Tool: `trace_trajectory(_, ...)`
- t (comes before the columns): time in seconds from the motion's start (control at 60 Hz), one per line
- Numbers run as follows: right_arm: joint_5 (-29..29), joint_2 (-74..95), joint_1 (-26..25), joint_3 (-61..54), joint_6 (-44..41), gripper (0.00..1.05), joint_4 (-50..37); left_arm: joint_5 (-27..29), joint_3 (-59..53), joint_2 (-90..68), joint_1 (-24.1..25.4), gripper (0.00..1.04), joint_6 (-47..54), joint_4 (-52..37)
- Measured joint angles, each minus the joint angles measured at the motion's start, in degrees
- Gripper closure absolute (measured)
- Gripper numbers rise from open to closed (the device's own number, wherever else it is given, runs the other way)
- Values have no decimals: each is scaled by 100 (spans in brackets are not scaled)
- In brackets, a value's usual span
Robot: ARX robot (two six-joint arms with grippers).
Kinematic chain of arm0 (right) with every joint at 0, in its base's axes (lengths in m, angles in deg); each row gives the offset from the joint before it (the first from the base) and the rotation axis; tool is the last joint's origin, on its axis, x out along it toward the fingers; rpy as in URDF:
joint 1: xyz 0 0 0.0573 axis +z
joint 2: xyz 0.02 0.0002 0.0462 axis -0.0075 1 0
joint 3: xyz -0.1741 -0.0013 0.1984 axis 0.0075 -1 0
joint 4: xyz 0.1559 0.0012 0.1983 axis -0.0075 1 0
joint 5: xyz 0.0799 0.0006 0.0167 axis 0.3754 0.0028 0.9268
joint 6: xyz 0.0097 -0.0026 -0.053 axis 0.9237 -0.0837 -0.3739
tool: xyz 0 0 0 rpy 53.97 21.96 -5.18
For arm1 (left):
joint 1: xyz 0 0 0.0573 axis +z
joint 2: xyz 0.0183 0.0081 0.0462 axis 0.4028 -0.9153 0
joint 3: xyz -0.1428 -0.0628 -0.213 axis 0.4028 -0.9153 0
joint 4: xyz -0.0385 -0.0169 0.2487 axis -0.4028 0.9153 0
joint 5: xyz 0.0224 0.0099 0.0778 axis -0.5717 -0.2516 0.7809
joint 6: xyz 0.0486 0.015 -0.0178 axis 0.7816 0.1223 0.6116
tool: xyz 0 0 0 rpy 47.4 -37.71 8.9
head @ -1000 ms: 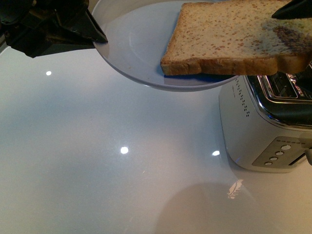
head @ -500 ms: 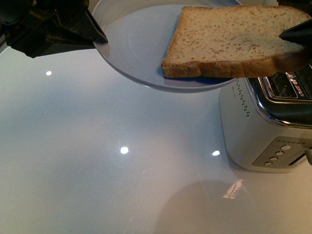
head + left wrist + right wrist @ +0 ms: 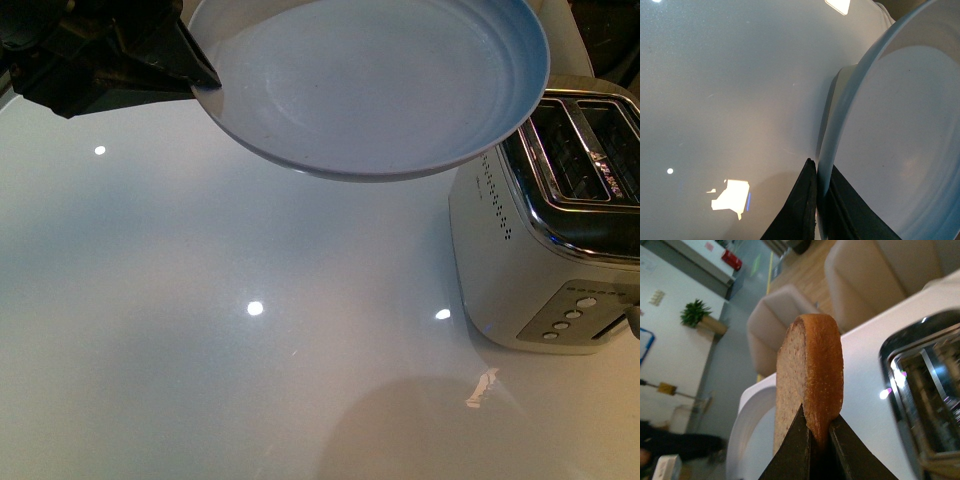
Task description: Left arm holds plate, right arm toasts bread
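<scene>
Fingers of my left gripper are closed nearly together on the rim of the plate, one on each face. They hold it up off the white table, its right edge close to the toaster. My right gripper pinches the bread by its crust. The dark fingers are spread only as wide as the slice is thick. The slice stands on edge in the air, rounded end up, beside the toaster's open slots.
</scene>
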Motion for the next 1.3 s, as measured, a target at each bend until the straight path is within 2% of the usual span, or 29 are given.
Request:
trace_trajectory(0.283,-579,422,-304,553,-2424,102,890,0,0,0,0,102,0,0)
trace_trajectory(0.45,-660,859,-210,629,-2918,102,1082,-2,0,0,0,102,0,0)
trace_trajectory(0.733,-791,1475,9,684,-3423,102,955,0,0,0,0,102,0,0)
trace_trajectory(1.3,-1095,2249,216,809,-3440,102,809,-2,0,0,0,102,0,0)
